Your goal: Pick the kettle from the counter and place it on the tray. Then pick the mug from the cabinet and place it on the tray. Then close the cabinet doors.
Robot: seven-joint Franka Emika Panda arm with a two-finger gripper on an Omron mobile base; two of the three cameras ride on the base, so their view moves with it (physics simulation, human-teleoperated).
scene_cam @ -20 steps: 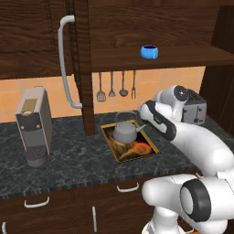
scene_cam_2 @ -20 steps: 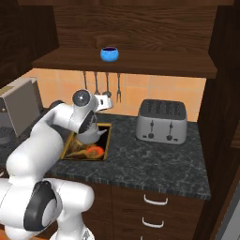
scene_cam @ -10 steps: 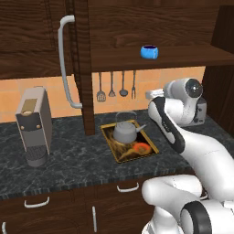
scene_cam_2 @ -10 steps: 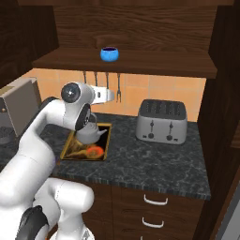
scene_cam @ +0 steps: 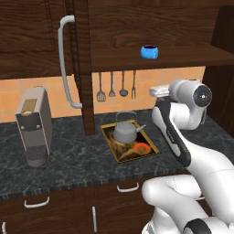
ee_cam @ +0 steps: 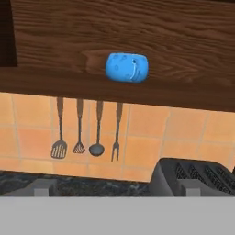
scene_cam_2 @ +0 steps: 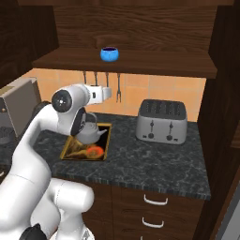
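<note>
The grey kettle [scene_cam: 124, 130] stands inside the gold-rimmed tray [scene_cam: 145, 152] on the dark counter [scene_cam: 68, 160]; the same kettle [scene_cam_2: 90, 132] shows partly behind my arm. The blue mug [scene_cam: 149, 51] sits on the cabinet shelf [scene_cam: 183, 57], and in the hand view the mug [ee_cam: 127, 67] lies straight ahead and above. My gripper [ee_cam: 117, 188] is open and holds nothing, its fingertips [ee_cam: 45, 186] wide apart. It hangs raised above the tray's right side, below the shelf. An open cabinet door [scene_cam: 83, 68] with a long white handle [scene_cam: 64, 59] stands edge-on at the left.
A coffee machine [scene_cam: 33, 125] stands on the counter at the left. A silver toaster [scene_cam_2: 161, 121] sits to the right of the tray. Kitchen utensils [scene_cam: 116, 86] hang on the tiled wall under the shelf. A second dark door panel [scene_cam_2: 225, 117] stands at the right.
My hand has risen from just above the kettle toward the shelf, and the upper arm has swung back and down. The kettle stays in the tray and the mug has not moved.
</note>
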